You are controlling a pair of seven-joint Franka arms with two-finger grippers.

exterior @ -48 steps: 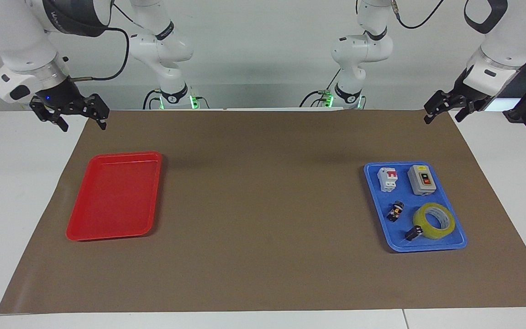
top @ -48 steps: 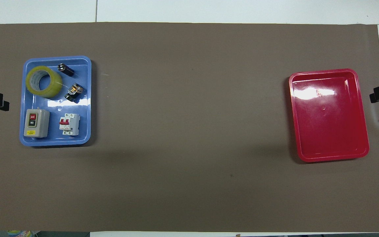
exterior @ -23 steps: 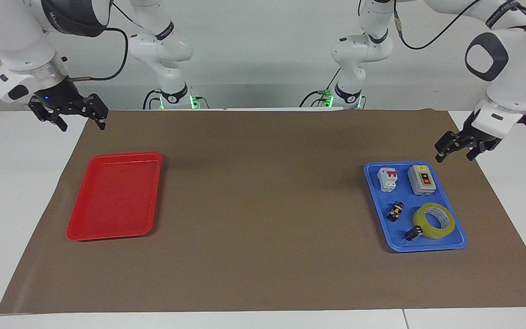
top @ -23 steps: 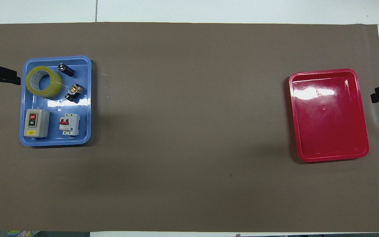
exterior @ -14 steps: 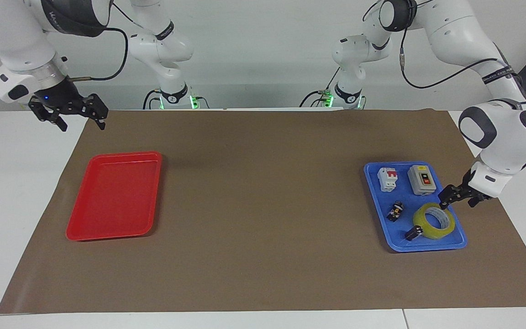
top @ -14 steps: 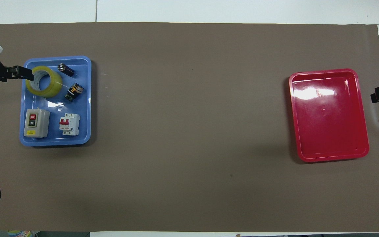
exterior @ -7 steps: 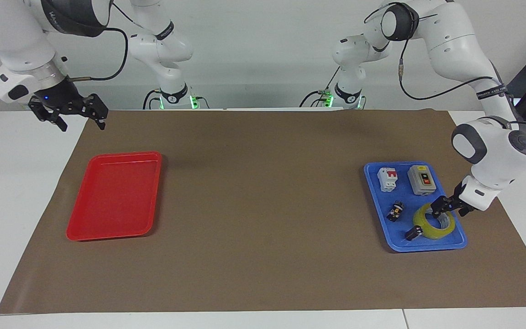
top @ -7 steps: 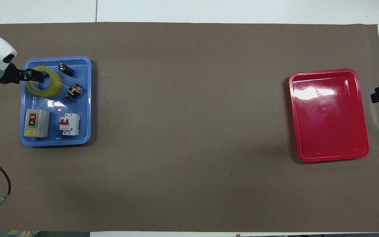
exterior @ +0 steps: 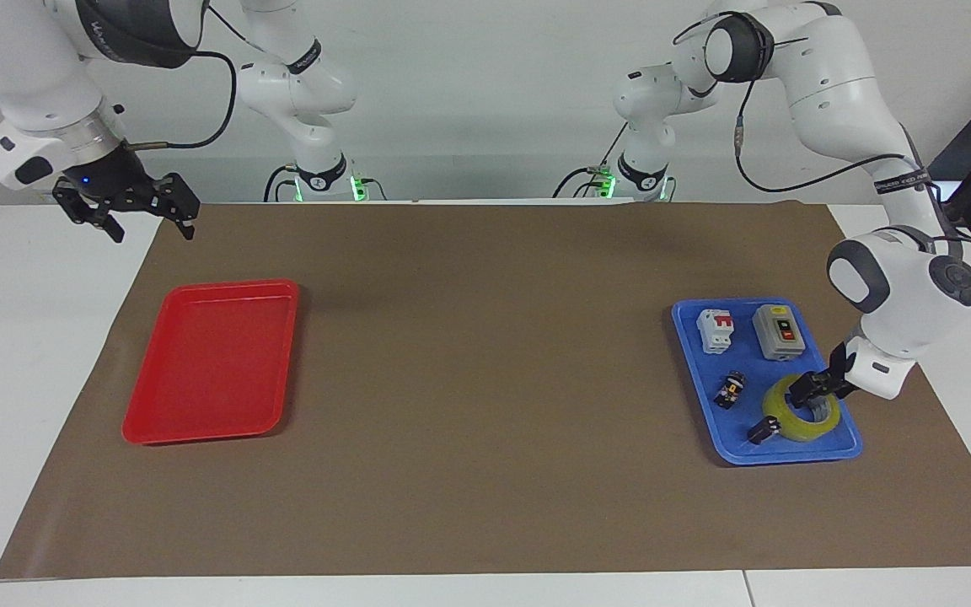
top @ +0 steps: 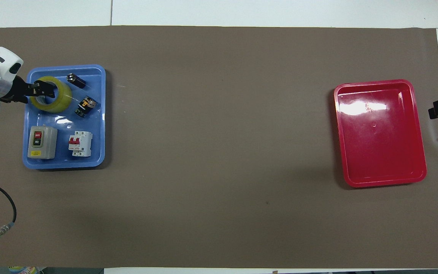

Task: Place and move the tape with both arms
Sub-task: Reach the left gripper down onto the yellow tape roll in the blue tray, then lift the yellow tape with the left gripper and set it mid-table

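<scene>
My work surface is a white table (exterior: 30,354) covered by a brown mat (exterior: 485,379). A plain white wall (exterior: 485,101) rises directly past the table edge.

Robotics laboratory bench. Evidenced by two white jointed arms (exterior: 814,76) bolted at one table edge with exposed cabling, brown paper mat (exterior: 485,379) spread across white tabletop (exterior: 22,354), plain white wall, blue tray (exterior: 705,421) of electrical switchgear samples, red tray (exterior: 211,362) set well apart
</scene>
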